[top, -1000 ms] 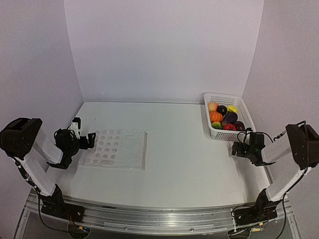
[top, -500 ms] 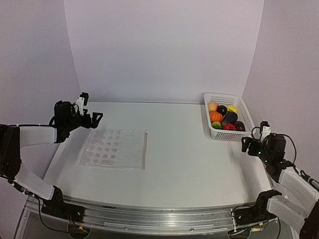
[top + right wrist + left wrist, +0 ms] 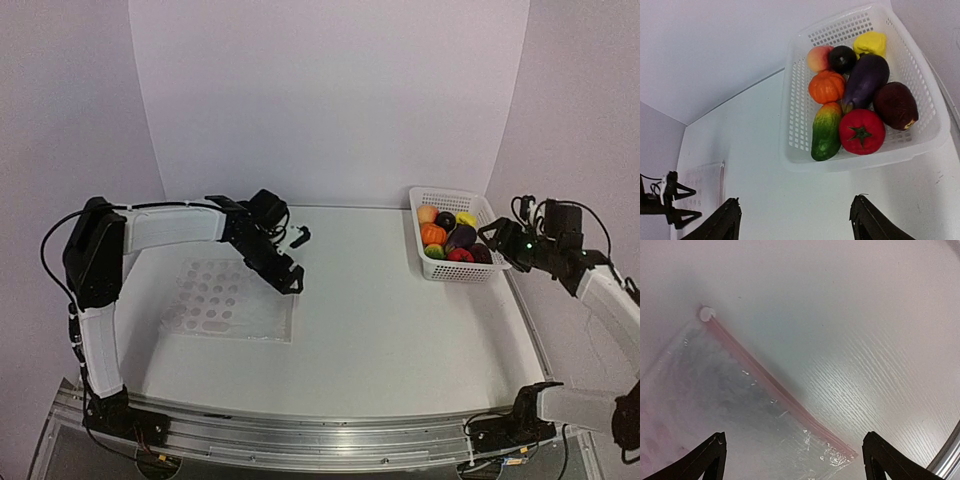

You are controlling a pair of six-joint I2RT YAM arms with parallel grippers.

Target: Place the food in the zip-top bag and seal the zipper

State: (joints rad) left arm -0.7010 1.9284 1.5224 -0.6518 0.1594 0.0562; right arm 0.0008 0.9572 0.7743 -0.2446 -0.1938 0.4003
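White perforated basket point(image 3: 792, 107), one, far right, holds eight foods: one peach point(image 3: 819, 57), one black fruit point(image 3: 842, 58), one yellow piece point(image 3: 870, 44), one orange pumpkin point(image 3: 827, 86), one purple eggplant point(image 3: 865, 80), one maroon piece point(image 3: 895, 105), one red tomato point(image 3: 862, 131), one green-orange piece point(image 3: 826, 131). One dotted zip-top bag point(image 3: 225, 305), flat at left; one zipper point(image 3: 770, 385) on its right edge. My left gripper point(image 3: 794, 440) gapes above the zipper, my right gripper point(image 3: 796, 202) near the basket; both empty.

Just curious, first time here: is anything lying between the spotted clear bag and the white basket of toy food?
No. In the overhead view, the table between the bag and the basket is bare white surface.
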